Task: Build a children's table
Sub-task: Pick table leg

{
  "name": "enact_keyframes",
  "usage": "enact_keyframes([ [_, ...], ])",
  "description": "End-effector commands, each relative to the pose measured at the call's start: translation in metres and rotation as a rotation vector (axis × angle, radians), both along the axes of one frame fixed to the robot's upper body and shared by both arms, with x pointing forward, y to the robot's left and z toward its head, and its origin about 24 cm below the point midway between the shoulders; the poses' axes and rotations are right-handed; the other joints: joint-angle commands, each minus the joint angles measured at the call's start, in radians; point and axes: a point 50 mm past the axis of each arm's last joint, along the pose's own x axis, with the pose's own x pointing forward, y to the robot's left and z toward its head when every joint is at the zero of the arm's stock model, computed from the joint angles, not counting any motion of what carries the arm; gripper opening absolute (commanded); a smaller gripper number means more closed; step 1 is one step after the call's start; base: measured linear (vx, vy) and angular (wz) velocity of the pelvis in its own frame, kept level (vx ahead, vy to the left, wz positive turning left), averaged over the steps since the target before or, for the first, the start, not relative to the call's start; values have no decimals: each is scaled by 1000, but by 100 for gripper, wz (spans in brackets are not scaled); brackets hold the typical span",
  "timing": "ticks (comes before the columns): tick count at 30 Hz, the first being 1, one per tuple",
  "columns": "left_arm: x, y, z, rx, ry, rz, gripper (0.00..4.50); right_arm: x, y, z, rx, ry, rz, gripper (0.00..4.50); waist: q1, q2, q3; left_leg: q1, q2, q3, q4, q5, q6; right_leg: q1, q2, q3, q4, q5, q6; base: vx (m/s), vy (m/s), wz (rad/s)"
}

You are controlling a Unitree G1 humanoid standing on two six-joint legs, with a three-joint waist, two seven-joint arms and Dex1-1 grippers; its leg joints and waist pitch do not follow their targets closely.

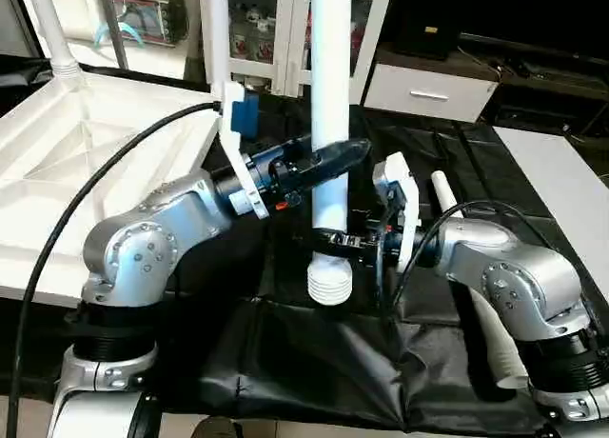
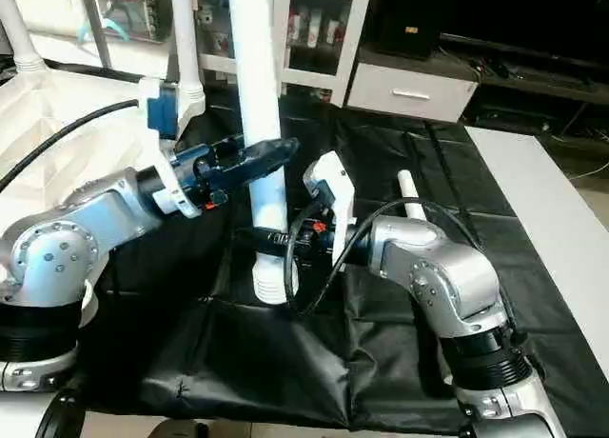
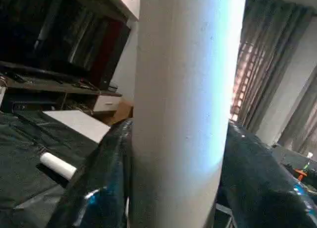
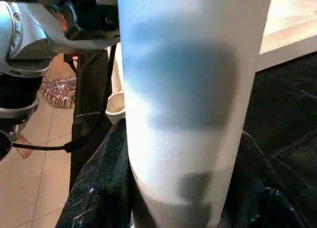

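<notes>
While both pincers grasp the upright leg (image 1: 330, 95) (ribbed end down), left pincer (image 1: 335, 159) above right pincer (image 1: 335, 240), black cloth (image 1: 314, 362) below.

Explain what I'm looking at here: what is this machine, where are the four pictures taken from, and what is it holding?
This is a two-armed humanoid robot assembling a children's table. Two pictures come from cameras in its head, looking down over its silver arms; the other two sit on its wrists, looking along the fingers. Both grippers flank one upright white tube leg: the right gripper is clamped low, near its ribbed end, and the left gripper has a finger on each side higher up. The white table top lies underside up on the robot's left. Another leg lies on the black cloth.
</notes>
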Motion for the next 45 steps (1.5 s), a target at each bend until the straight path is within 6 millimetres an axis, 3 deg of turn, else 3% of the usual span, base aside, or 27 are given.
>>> enact_keyframes([
  [1,-1,-5,2,34,-19,-10,236,1,-1,7,-13,-55,-13,183,-2,19,-64,43,42,-36,-96,-422,-136,10,-65,37,-104,-400,-101,0,0,0],
  [7,3,-1,8,-4,-36,32,192,4,2,9,7,-58,-15,183,-2,19,-64,43,42,-36,-97,-424,-135,9,-67,38,-105,-412,-102,0,0,0],
  [9,5,2,9,-18,-37,47,188,5,3,10,27,-53,-17,253,-2,19,-64,44,42,-36,-96,-429,-134,8,-67,37,-106,-417,-102,0,0,0],
  [19,10,13,12,-63,-43,72,183,9,-1,23,102,-88,-41,343,-1,23,-64,46,41,-35,-99,-433,-137,7,-65,37,-106,-398,-100,0,0,0],
  [26,10,35,13,-74,-52,-40,183,0,-50,55,267,-103,25,395,7,24,-70,45,39,-28,-99,-352,-109,20,-59,37,-96,-277,-122,0,0,0],
  [29,3,39,18,-119,-53,-155,183,4,-63,54,225,-102,-16,420,7,27,-73,43,37,-22,-95,-291,-107,24,-59,34,-86,-203,-168,0,0,0],
  [31,-2,39,27,-161,-82,-255,183,5,-67,47,166,-91,-29,426,8,28,-73,43,36,-20,-94,-285,-108,25,-61,34,-86,-208,-186,0,0,0],
  [35,-7,34,37,-176,-113,-370,183,-2,-62,45,163,-63,28,426,7,26,-71,45,36,-20,-94,-312,-104,25,-61,34,-89,-242,-194,0,0,0],
  [38,-6,27,44,-181,-140,-436,183,-8,-51,45,165,-47,104,426,7,29,-68,47,40,-23,-95,-338,-105,24,-65,35,-95,-301,-178,0,0,0],
  [45,-9,15,45,-166,-138,-527,183,-15,-34,48,218,-20,233,426,6,29,-70,46,41,-24,-95,-339,-114,25,-66,35,-93,-295,-181,0,0,0],
])
